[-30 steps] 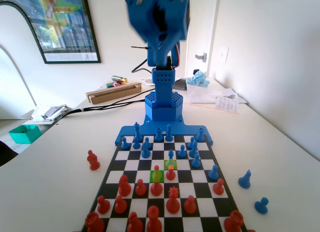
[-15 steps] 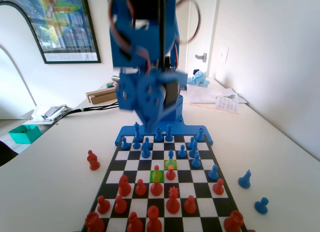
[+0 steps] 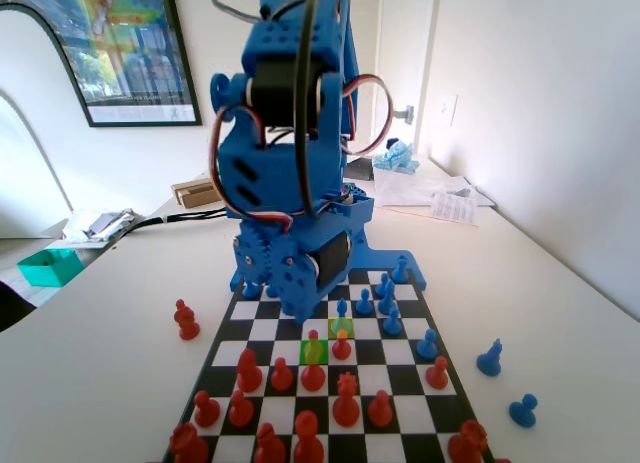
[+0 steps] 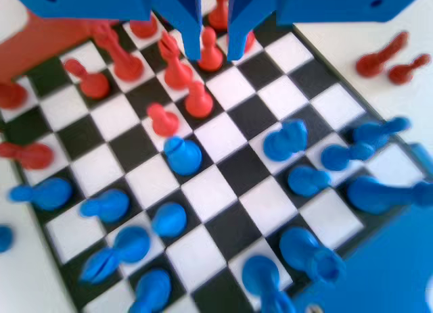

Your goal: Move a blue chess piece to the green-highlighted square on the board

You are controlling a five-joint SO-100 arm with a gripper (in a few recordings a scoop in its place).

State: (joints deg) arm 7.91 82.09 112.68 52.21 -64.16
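The blue chess piece (image 3: 341, 307), a bishop with a pointed head, stands ahead of the other blue pieces near the middle of the board (image 3: 400, 368); the wrist view shows this blue chess piece (image 4: 183, 155) on a black square. The green-highlighted square (image 3: 314, 352) lies in front of it, to the left, with a red pawn on it. A paler yellow-green square (image 3: 341, 327) lies under the bishop. My gripper (image 3: 300, 305) hangs low over the blue ranks, left of the bishop. In the wrist view the gripper (image 4: 215, 55) is nearly shut and holds nothing, with a red pawn (image 4: 210, 51) seen beyond the gap.
Red pieces (image 3: 346, 401) fill the near half of the board and other blue pieces (image 3: 390, 321) the far rows. Two red pieces (image 3: 184, 319) lie off the board at left, two blue ones (image 3: 490, 358) at right. A teal tray (image 3: 48, 266) sits far left.
The arm has folded down from its raised pose. The gripper has dropped towards the board and now hangs low over the blue rows. No piece has moved.
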